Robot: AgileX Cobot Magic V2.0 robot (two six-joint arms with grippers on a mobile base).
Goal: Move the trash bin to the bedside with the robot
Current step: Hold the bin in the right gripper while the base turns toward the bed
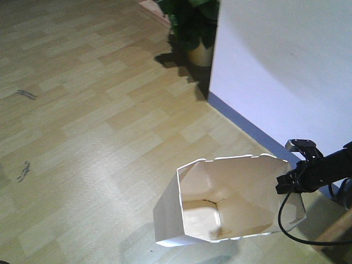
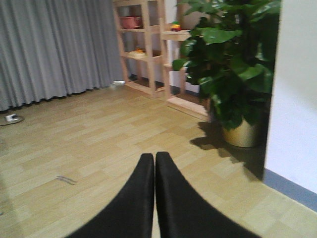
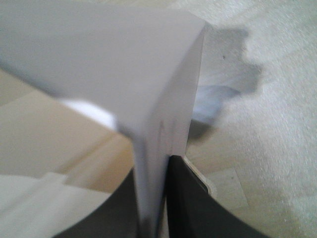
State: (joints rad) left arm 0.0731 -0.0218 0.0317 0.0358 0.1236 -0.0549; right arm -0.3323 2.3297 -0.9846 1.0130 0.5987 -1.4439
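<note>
The white trash bin [image 1: 220, 209] with a notched rim and cream inside hangs tilted above the wooden floor at the lower right of the front view. My right gripper [image 1: 290, 181] is shut on its right rim wall. In the right wrist view the bin wall [image 3: 153, 148] is pinched between the black fingers [image 3: 185, 198] of my right gripper [image 3: 153, 198]. My left gripper [image 2: 155, 163] is shut and empty, pointing over bare floor. The bedside is out of view.
A white wall [image 1: 286, 66] with a grey skirting board runs along the right. A potted plant [image 1: 192, 27] stands at its far corner; it also shows in the left wrist view [image 2: 233, 74]. Wooden shelves [image 2: 148, 44] and a grey curtain [image 2: 54, 49] stand beyond.
</note>
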